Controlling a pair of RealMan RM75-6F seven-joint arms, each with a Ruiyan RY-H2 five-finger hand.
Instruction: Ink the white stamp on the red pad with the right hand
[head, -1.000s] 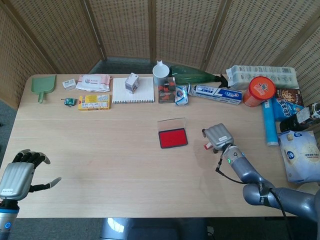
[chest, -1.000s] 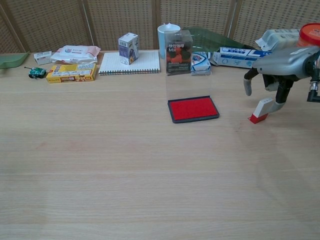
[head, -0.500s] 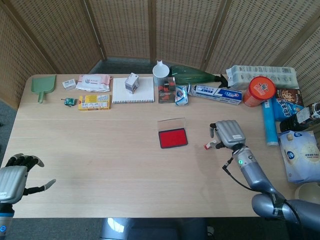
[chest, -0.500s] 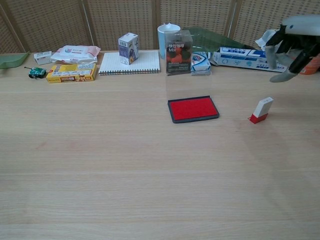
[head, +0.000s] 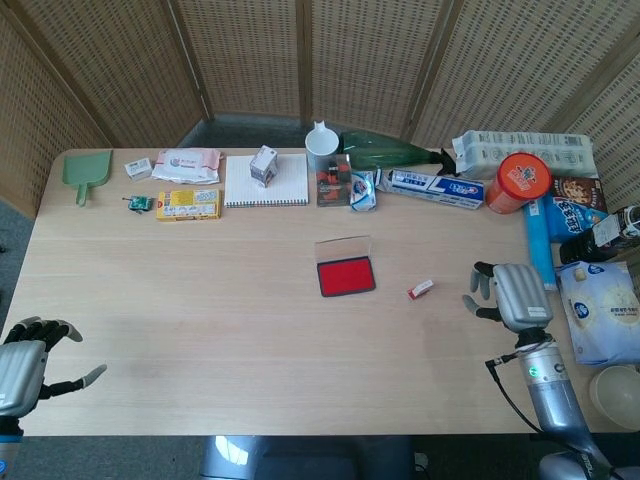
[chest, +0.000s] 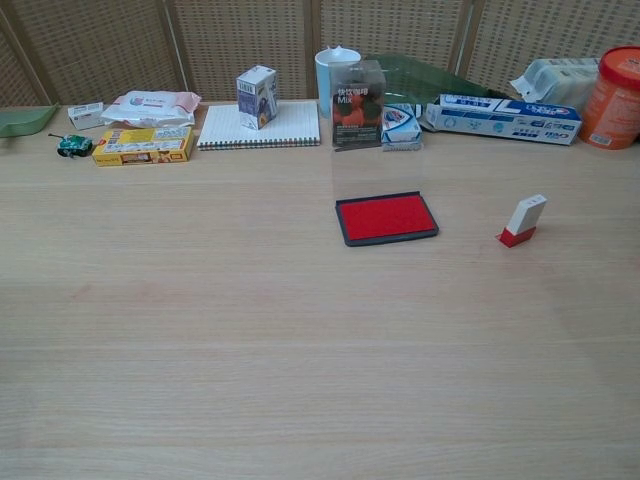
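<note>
Right hand (head: 508, 294) empty, fingers spread, unseen in chest view; white stamp (head: 420, 290) lies beside red pad (head: 346, 275)

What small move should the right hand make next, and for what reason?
Probably it should reach left, toward the white stamp, and grip it. The right hand holds nothing, its fingers apart, and hovers to the right of the stamp. The stamp stands on the table, tilted on its red base, apart from the red pad, so it must be picked up before inking.
</note>
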